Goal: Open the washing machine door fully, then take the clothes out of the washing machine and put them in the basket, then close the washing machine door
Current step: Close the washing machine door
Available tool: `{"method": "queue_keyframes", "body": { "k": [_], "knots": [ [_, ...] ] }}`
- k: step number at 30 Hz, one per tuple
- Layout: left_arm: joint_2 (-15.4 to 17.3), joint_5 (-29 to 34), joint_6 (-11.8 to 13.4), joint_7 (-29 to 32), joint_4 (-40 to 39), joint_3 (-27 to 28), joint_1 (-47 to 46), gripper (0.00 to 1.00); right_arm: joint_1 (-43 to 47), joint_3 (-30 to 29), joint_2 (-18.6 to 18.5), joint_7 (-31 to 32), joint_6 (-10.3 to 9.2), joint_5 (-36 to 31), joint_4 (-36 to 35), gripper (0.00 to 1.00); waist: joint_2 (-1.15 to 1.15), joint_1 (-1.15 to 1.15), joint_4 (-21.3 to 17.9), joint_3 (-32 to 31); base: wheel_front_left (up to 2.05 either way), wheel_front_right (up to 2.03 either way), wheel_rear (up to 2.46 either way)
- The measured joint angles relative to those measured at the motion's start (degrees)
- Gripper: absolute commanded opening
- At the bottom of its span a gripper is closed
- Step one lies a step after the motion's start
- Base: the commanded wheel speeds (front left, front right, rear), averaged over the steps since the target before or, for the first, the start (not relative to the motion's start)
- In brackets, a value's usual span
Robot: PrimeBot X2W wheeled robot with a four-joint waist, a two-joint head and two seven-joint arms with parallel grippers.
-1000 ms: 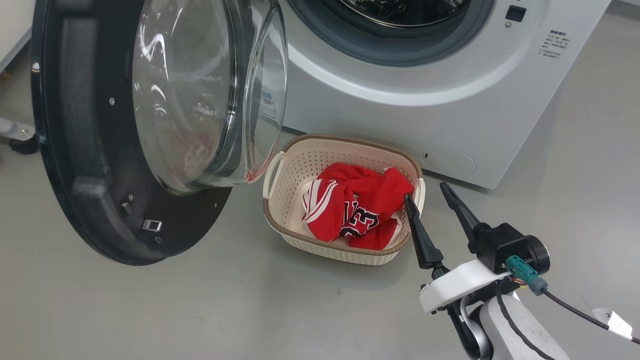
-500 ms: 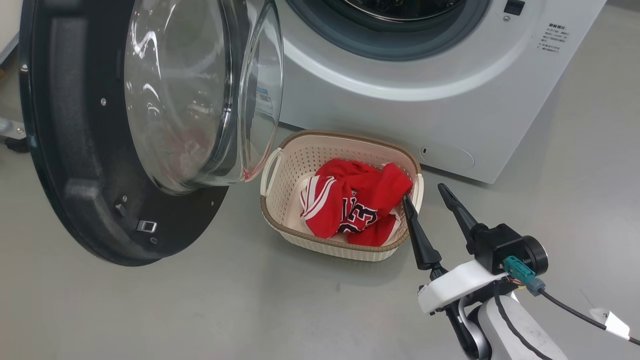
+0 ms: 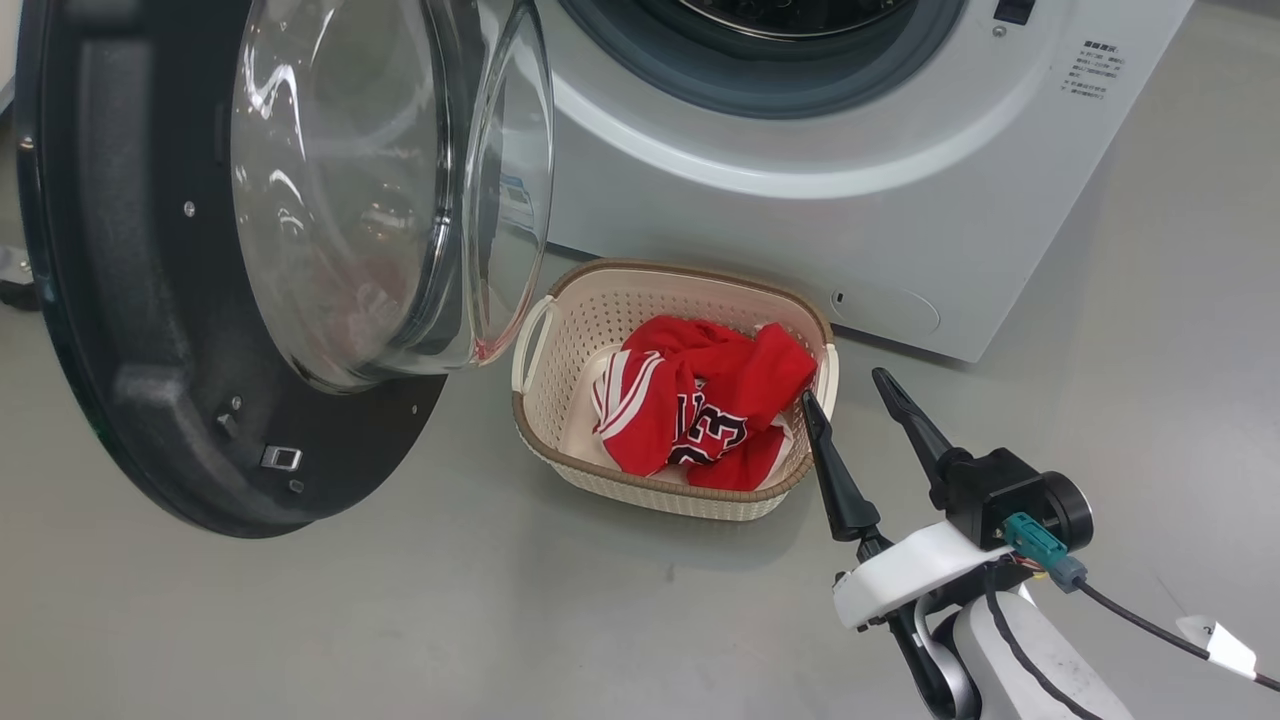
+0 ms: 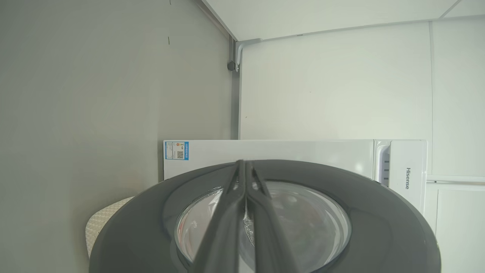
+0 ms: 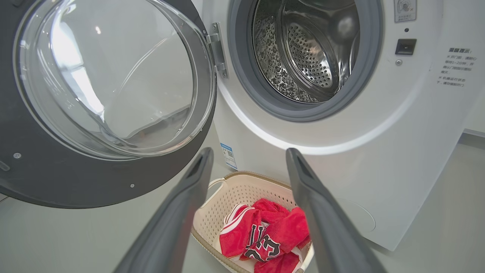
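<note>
The right gripper [image 3: 842, 387] stands with its two dark fingers spread wide apart and nothing between them. It hangs low over the floor [image 3: 400, 620], just beside the right end of the basket [image 3: 560, 400], and in the head view its left fingertip overlaps the basket's rim. The basket sits on the floor right in front of the washing machine [image 3: 800, 230]. The clothes [image 3: 700, 400] lie bunched inside it, red with white stripes and black lettering facing up.

The left gripper [image 4: 243, 163] has its fingers pressed together with nothing held. In the left wrist view they run across the outer face of the washing machine door [image 3: 120, 300], over the black rim and the glass. Whether they touch it cannot be told.

The door stands swung out to the left of the basket, its clear glass bowl bulging towards the machine's opening. In the right wrist view the steel drum [image 5: 303, 57] shows bare inside the grey gasket [image 5: 242, 76]. A blue sticker [image 4: 176, 150] sits at the machine's lower front corner.
</note>
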Motion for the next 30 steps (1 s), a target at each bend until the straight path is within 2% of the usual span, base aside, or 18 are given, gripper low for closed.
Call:
{"method": "queue_keyframes", "body": {
  "k": [14, 30],
  "knots": [
    [-0.4, -3.6, 0.3, 10.5, -1.2, -3.7, 0.3, 0.00, -0.1, 0.2, 0.0, 0.0, 0.02, 0.0, 0.5, 1.00, 0.00, 0.00, -0.3, -0.7, 0.00, 0.00, 0.00],
    [-1.6, -4.8, 0.6, 17.4, -6.0, -7.4, 4.2, 0.00, -0.1, 2.0, 0.0, 0.0, 0.54, 0.9, 0.8, 1.00, 0.00, 0.00, -1.5, -1.9, 0.00, 0.00, 0.00]
  ]
}}
